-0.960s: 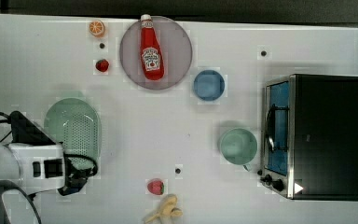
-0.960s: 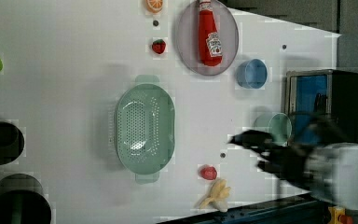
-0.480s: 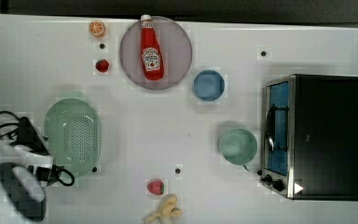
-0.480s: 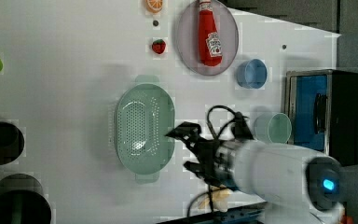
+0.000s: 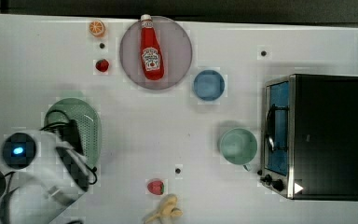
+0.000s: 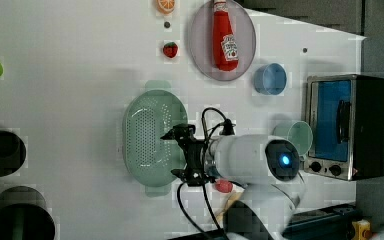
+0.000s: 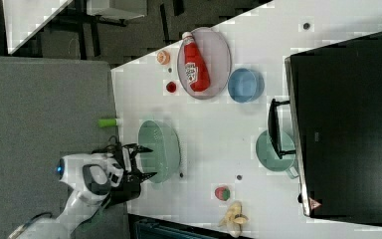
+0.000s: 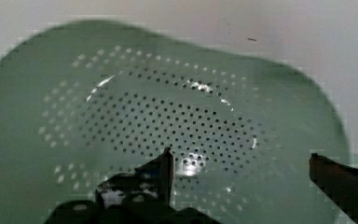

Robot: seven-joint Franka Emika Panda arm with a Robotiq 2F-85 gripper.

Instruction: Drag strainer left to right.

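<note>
Bare table (image 5: pixel 149 126) right of strainer (image 5: pixel 91 123)

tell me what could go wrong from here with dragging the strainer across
1. The gripper hangs open at the strainer rim; if the fingers close off the wall, they may slip and leave it behind.
2. The path toward the top view's right holds the mint-green cup and blue bowl; the strainer could shove either toward the toaster oven.
3. The strawberry and banana lie near the route and might be knocked.
</note>
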